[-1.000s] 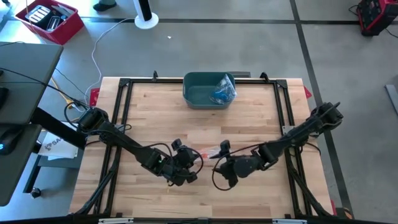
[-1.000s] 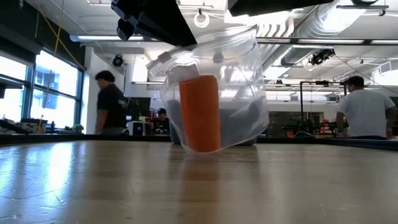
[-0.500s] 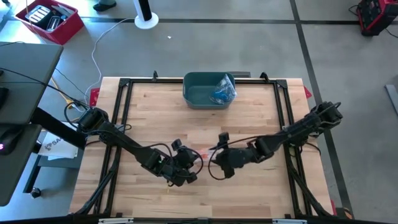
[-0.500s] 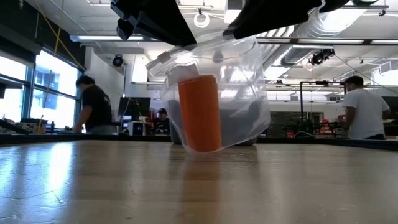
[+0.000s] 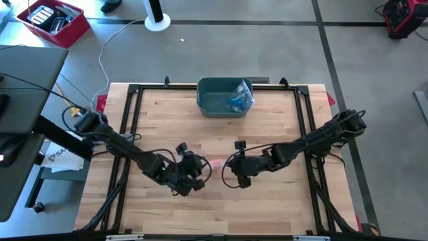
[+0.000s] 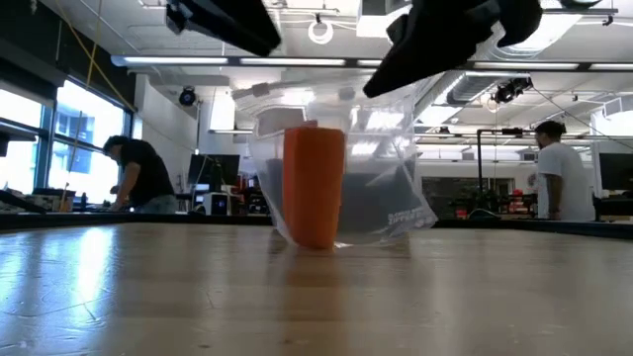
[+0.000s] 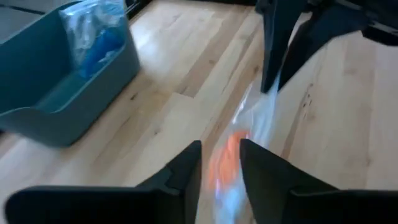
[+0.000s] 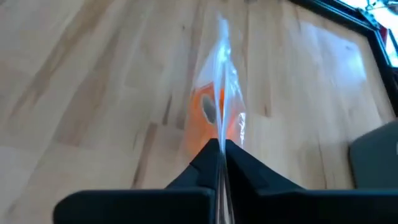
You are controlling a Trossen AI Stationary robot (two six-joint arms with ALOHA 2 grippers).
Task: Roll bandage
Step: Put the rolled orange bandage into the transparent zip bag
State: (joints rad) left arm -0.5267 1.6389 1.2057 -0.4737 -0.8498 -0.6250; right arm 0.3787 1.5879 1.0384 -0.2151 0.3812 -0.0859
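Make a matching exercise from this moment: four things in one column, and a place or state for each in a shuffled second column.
1. right pincer
2. left pincer
3. orange bandage roll
4. teal bin

a. at the table's far edge
b. inside the clear plastic bag
c. shut on the bag's edge
d. open, apart from the bag

Pairs: 1-c, 2-d, 3-b, 4-a

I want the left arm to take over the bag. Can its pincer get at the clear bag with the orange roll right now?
Probably yes. The left pincer is open just beside the clear bag, nothing between them. The right pincer is shut on the bag's top edge, so only the rest is free.
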